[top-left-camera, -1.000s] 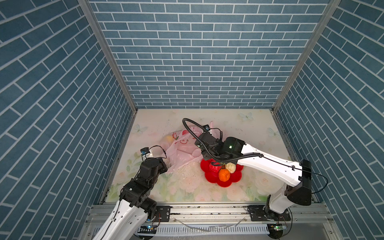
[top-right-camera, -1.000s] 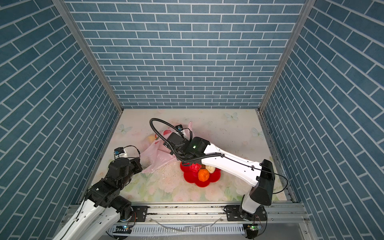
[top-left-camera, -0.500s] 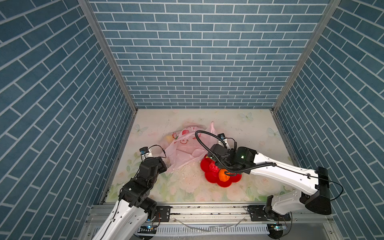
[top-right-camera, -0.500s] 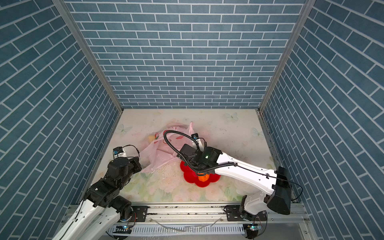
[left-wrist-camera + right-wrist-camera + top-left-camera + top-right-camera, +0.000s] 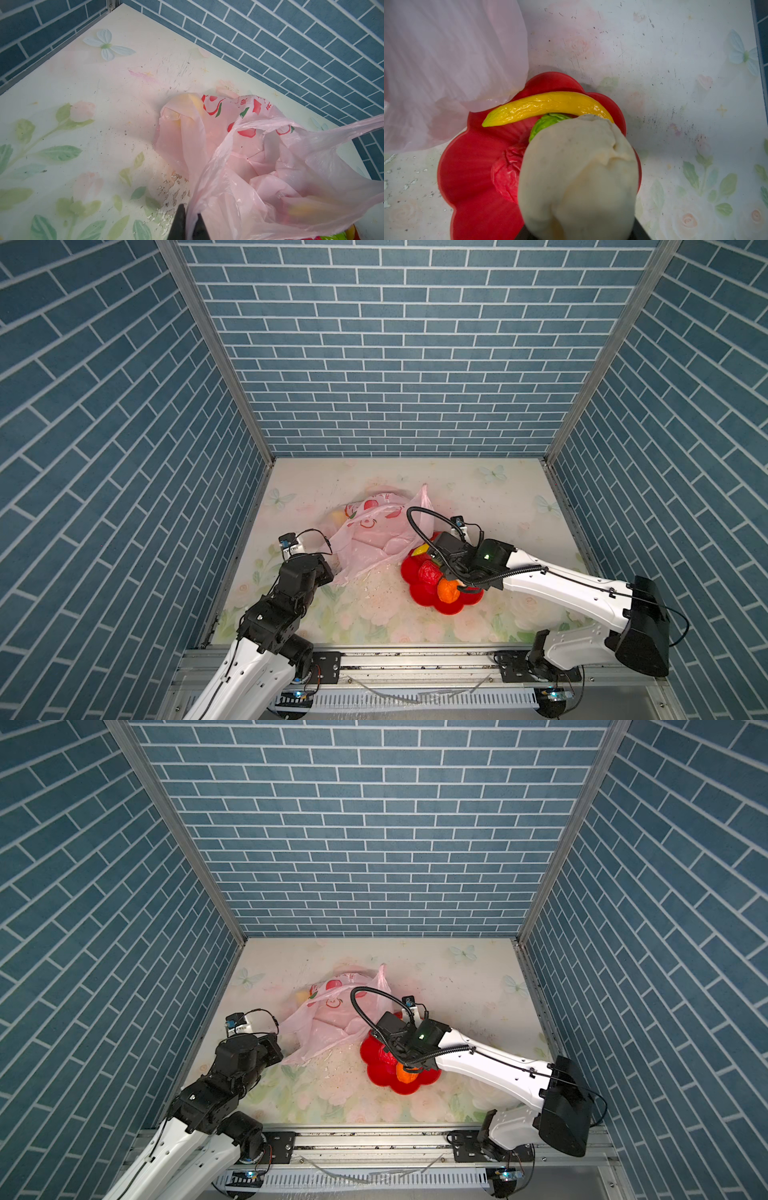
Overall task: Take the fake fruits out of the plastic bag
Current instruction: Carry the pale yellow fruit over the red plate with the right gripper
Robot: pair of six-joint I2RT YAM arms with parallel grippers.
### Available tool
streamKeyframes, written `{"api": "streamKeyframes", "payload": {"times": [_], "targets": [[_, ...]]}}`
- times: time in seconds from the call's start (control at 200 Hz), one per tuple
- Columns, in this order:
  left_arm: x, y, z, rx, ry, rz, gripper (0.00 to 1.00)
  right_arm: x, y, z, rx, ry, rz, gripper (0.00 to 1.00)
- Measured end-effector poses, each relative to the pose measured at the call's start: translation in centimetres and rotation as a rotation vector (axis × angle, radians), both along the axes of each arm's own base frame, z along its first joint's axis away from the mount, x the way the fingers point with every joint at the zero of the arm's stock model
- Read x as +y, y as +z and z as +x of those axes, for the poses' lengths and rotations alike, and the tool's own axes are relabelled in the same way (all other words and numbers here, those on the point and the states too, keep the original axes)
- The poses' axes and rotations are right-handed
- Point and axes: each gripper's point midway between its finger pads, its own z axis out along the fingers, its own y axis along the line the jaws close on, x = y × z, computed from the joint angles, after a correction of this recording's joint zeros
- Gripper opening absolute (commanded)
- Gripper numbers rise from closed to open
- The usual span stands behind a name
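The plastic bag point(image 5: 374, 539) lay slumped on the left-centre of the table, its near edge draped onto the rim of the red dish point(image 5: 417, 597) beside it. At least one yellow fruit point(image 5: 195, 101) showed through the film at its far end. The dish sat directly beneath the right gripper point(image 5: 579, 207), so the coming move looked like a short drop. That gripper's jaws stood about half spread, clamped on a cream-white fruit point(image 5: 577, 176). The fruit hung over the dish's middle, possibly resting on the fruits below; the wrist view was too close to tell. In the dish lay a banana point(image 5: 548, 106), its long axis across the far rim, and green point(image 5: 546, 124), red point(image 5: 506, 172) and orange point(image 5: 448, 591) fruits. The left gripper point(image 5: 190, 226), nearer the bag, was pinched tight on its near edge.
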Motion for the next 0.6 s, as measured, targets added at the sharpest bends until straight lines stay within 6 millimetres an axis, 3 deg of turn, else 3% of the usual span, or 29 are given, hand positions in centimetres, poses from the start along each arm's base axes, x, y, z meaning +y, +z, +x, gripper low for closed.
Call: {"api": "streamKeyframes", "payload": {"times": [0.19, 0.6], "targets": [[0.1, -0.1, -0.1, 0.006, 0.003, 0.006, 0.09, -0.8, -1.1, 0.7, 0.044, -0.044, 0.030, 0.42], [0.5, -0.3, -0.5, 0.015, 0.012, 0.015, 0.09, -0.5, -3.4, 1.6, 0.109, -0.068, 0.043, 0.42]]}}
